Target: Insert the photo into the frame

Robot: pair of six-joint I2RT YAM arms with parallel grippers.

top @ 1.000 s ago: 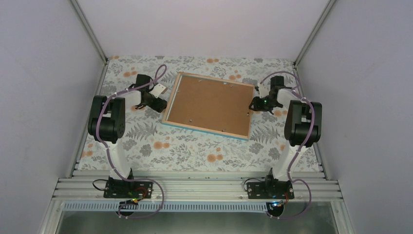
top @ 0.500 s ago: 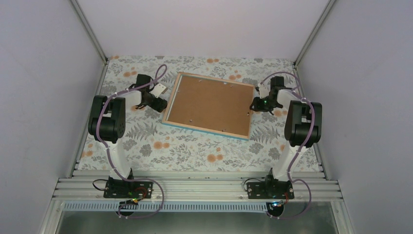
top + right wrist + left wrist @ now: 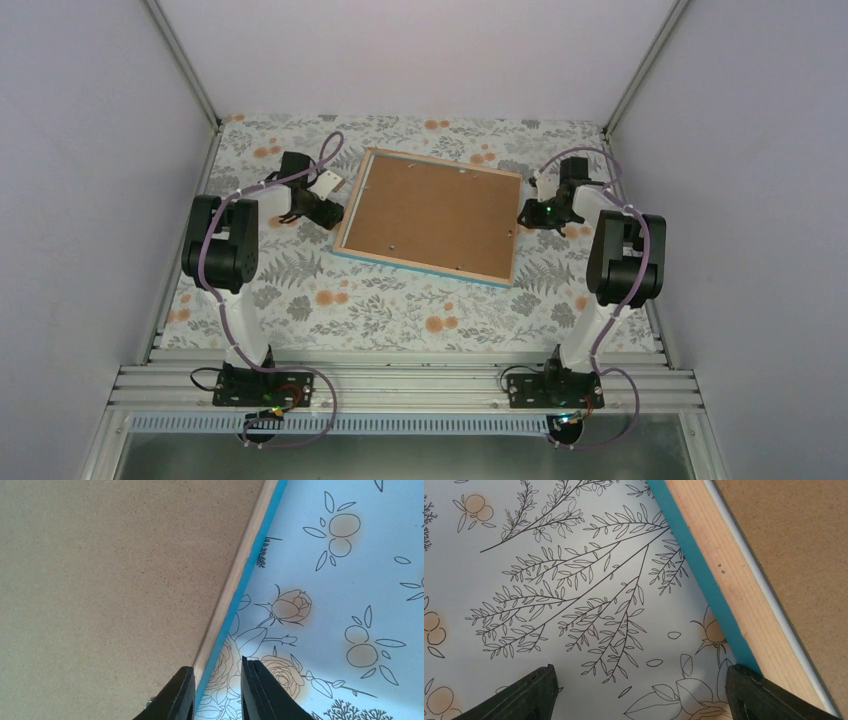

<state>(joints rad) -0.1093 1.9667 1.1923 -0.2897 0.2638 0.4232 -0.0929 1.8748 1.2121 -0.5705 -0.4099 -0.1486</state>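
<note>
1. Change, right gripper [image 3: 215,680]: its jaws have drawn in over the last second to a narrow gap. The rim of the frame [image 3: 730,580] runs into that gap at the frame's right edge. Whether the fingers already press on the rim cannot be told.
2. Change, right arm: the elbow has swung slightly toward the right edge of the table. The frame itself has not shifted.
3. Left gripper [image 3: 640,680]: it stays spread wide and holds nothing. One finger is over the tablecloth [image 3: 400,310], the other at the frame's left rim.
4. Reading for the task: this looks like a pinch forming on the right rim, probably to lift or turn the frame, with the left gripper posted on the opposite side.
5. Frame, position: it lies face down on the far half of the table, midway between the side edges and a little skewed to them.
6. Frame, make: a thin, flat rectangle with a pale, faintly grained wood back and a smooth turquoise band along the outer edge.
7. Backing board [image 3: 432,210]: brown, matt, finely speckled fibreboard that fills the frame's opening.
8. Photo: not in view in any picture. Whether it sits under the board cannot be told.
9. Tablecloth: smooth and pale, printed with line-drawn foliage and orange blooms.
</note>
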